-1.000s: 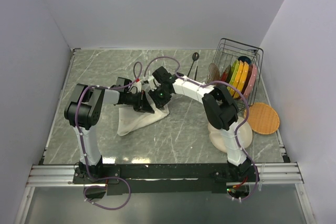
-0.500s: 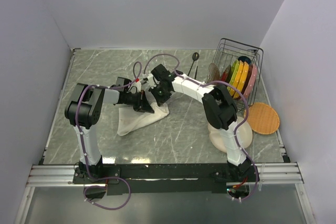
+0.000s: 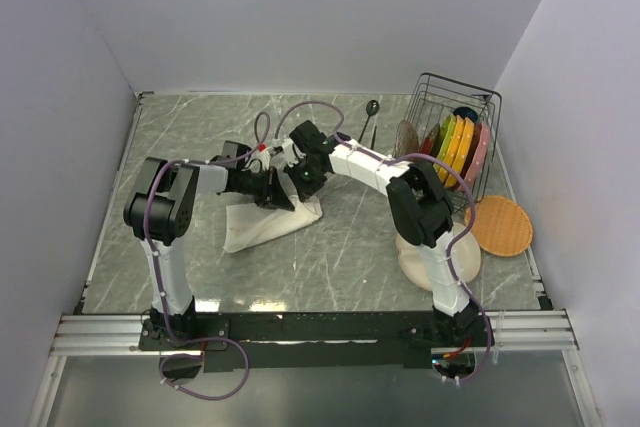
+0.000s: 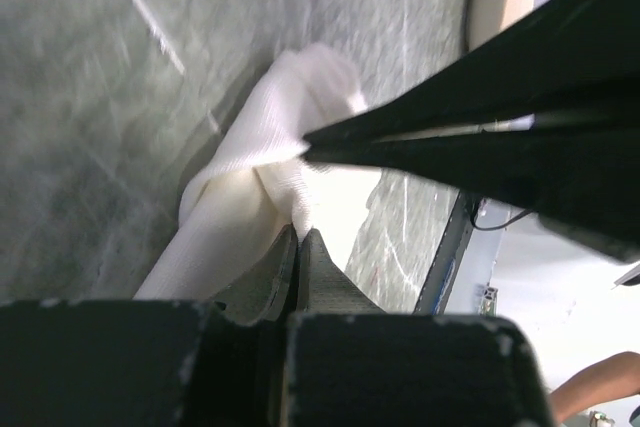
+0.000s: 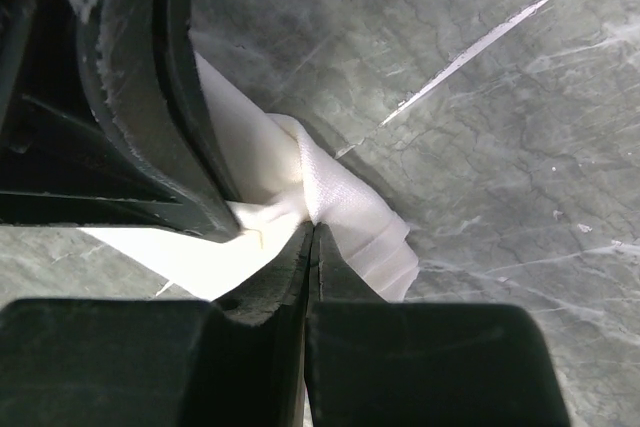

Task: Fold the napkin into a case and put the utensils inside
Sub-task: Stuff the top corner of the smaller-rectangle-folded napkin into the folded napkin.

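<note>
Grey marble table (image 3: 200, 137) holds the napkin (image 3: 262, 229) crumpled near its middle. My left tool (image 3: 280, 197) and right tool (image 3: 298, 187) each clench its far edge, close together, with the cloth trailing toward the near edge.

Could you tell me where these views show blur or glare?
Top external: sharp, evenly lit, pale glare along the near edge of the table. Left wrist: table veins smeared, napkin soft. Right wrist: table crisp, right gripper dark and blurred.
</note>
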